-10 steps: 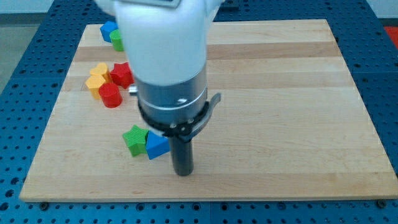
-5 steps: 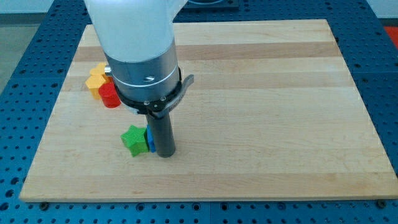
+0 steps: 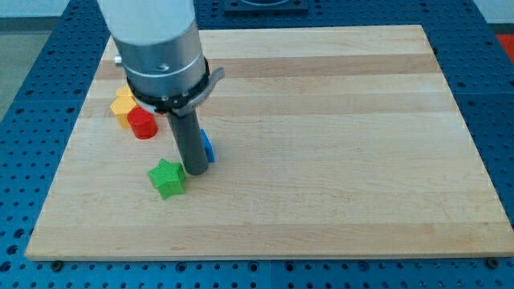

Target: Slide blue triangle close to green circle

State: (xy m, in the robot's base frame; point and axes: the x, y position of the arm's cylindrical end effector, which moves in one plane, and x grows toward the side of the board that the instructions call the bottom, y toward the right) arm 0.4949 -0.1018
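Pincer there is none on this arm: it ends in a straight dark rod that holds nothing, and my tip (image 3: 195, 171) rests on the wooden board (image 3: 337, 160) in the lower left part of the camera view. Just to the view's right of the rod, touching it or nearly so, a sliver of the blue block (image 3: 207, 147) shows; most of it is hidden behind the rod, so its triangle shape cannot be confirmed from here. A green star-shaped block (image 3: 167, 177) lies just to the view's lower left of my tip, close beside it, though whether they touch is hard to say. Further toward the view's upper left, a red cylinder block (image 3: 142, 124) sits against a yellow-orange block (image 3: 122, 105), and both are in view just beside the arm's wide grey and white body (image 3: 157, 48). That body covers the board's upper left corner, so whatever lies there, the green circle included, is out of sight. Around the board runs a blue perforated table surface (image 3: 24, 120).
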